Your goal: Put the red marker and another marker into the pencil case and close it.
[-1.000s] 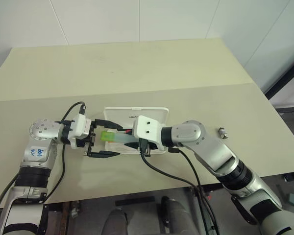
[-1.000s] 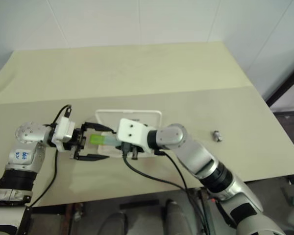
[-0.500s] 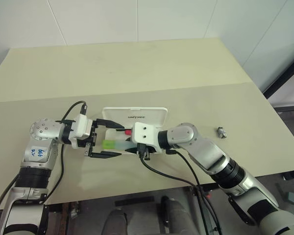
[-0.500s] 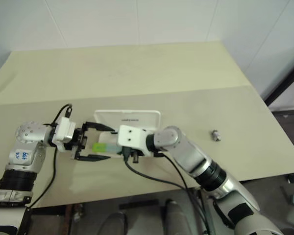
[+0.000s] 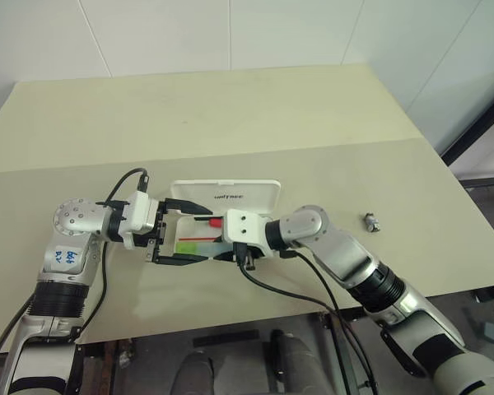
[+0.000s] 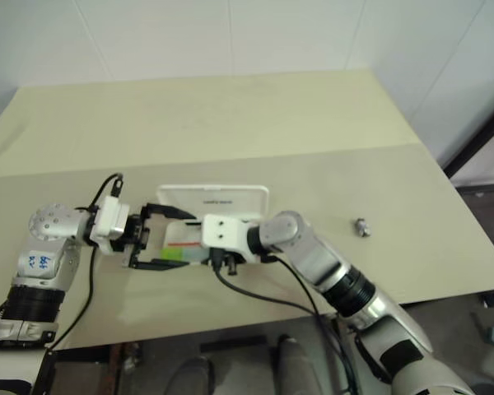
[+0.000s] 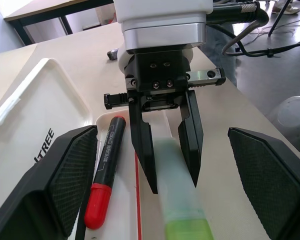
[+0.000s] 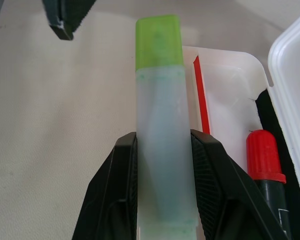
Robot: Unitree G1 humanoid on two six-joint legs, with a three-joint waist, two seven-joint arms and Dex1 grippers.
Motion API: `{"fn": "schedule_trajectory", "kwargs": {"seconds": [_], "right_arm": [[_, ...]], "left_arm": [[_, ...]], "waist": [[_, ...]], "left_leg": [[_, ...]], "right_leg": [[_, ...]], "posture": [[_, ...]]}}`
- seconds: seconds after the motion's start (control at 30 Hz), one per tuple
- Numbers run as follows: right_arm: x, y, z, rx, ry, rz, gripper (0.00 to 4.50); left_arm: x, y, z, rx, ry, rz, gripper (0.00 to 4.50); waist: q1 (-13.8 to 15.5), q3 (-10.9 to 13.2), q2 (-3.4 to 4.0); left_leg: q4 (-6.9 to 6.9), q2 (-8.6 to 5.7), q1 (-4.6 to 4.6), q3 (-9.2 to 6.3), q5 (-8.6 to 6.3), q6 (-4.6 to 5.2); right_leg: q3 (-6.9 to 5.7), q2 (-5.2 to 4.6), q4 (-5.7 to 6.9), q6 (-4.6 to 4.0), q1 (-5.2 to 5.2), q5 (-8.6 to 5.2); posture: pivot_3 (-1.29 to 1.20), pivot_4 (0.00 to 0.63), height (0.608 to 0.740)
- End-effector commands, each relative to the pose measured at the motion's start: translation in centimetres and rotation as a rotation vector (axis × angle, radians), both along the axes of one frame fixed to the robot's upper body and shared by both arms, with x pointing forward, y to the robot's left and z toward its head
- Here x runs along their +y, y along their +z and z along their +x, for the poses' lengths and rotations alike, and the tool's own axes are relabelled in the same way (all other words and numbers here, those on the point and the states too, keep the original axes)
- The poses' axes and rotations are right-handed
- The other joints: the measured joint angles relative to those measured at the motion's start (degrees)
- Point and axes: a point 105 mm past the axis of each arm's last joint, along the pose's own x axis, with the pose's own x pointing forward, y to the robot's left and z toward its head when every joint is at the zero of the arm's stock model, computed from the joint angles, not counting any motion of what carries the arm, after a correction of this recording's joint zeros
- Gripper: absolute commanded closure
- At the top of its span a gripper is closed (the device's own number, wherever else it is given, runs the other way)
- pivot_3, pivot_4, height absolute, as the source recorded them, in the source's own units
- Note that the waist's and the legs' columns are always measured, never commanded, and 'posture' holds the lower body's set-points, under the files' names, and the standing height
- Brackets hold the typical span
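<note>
Pencil case [image 5: 230,197] lies open on the worktop [image 5: 230,123], lid back; red marker [image 7: 104,185] already in the tray. Right pincer [image 8: 162,220] clamps the green-capped marker [image 8: 162,150] low over the tray, probably to drop it; left pincer [image 5: 181,233] gapes wide around the case's end, seemingly bracing.

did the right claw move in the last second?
Yes. The right claw, shut on the green marker, has come down toward the case: it hid the lid's lettering before, and now sits below it.
</note>
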Motion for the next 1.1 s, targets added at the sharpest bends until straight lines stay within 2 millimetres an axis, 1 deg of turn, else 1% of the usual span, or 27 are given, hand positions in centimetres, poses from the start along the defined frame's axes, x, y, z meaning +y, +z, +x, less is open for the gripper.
{"fn": "schedule_trajectory", "kwargs": {"seconds": [0.03,0.27,0.37,0.6,0.67,0.73,1.1], "right_arm": [[0.1,0.8,0.3,-0.03,0.024,0.005,3.39],[0.4,1.3,0.6,-0.051,0.05,-0.001,3.39],[0.5,1.9,0.5,-0.064,0.058,0.007,3.39],[0.6,2.0,0.5,-0.065,0.059,0.01,3.39],[0.5,3.0,0.4,-0.074,0.041,0.04,3.39],[0.5,3.6,0.0,-0.077,0.038,0.06,3.39],[0.8,4.1,-0.4,-0.069,0.009,0.086,3.39]], "left_arm": [[-0.3,0.8,-0.3,-0.033,-0.012,-0.029,0.05],[-0.5,0.9,-0.3,-0.037,-0.014,-0.035,0.05],[-0.7,1.0,-0.4,-0.04,-0.013,-0.044,0.05],[-0.9,1.0,-0.4,-0.041,-0.011,-0.05,0.05],[-1.0,1.1,-0.4,-0.042,-0.012,-0.054,0.05],[-1.1,1.1,-0.3,-0.043,-0.015,-0.057,0.05],[-1.6,1.2,0.0,-0.048,-0.026,-0.068,0.05]], "waist": [[0.0,0.0,0.0],[0.0,0.0,0.0],[0.0,0.0,0.01],[0.0,0.0,0.01],[0.0,0.0,0.01],[0.0,0.0,0.01],[0.0,0.0,0.01]], "left_leg": [[0.02,0.0,0.0,0.0,0.0,0.0],[-0.01,0.0,-0.01,0.0,0.0,0.0],[-0.01,0.0,-0.02,0.0,0.0,0.0],[-0.01,0.0,-0.02,0.0,0.0,0.0],[-0.01,0.0,-0.02,0.0,0.0,0.0],[-0.01,0.0,-0.02,0.0,0.0,0.0],[0.0,0.0,-0.02,0.0,0.0,0.0]], "right_leg": [[0.0,0.0,0.0,0.0,0.0,0.0],[0.0,0.0,-0.01,0.0,0.0,0.0],[0.0,0.0,-0.01,0.0,0.0,0.0],[0.0,0.0,-0.03,0.0,0.0,0.0],[0.0,0.0,-0.01,0.0,0.0,0.0],[0.0,0.0,0.0,0.0,0.0,0.0],[0.0,0.0,-0.01,0.0,0.0,0.0]], "posture": [[0.0,0.15,0.74],[0.0,0.15,0.74],[0.0,0.15,0.74],[0.0,0.15,0.74],[0.0,0.15,0.74],[0.0,0.15,0.74],[0.0,0.15,0.74]]}}
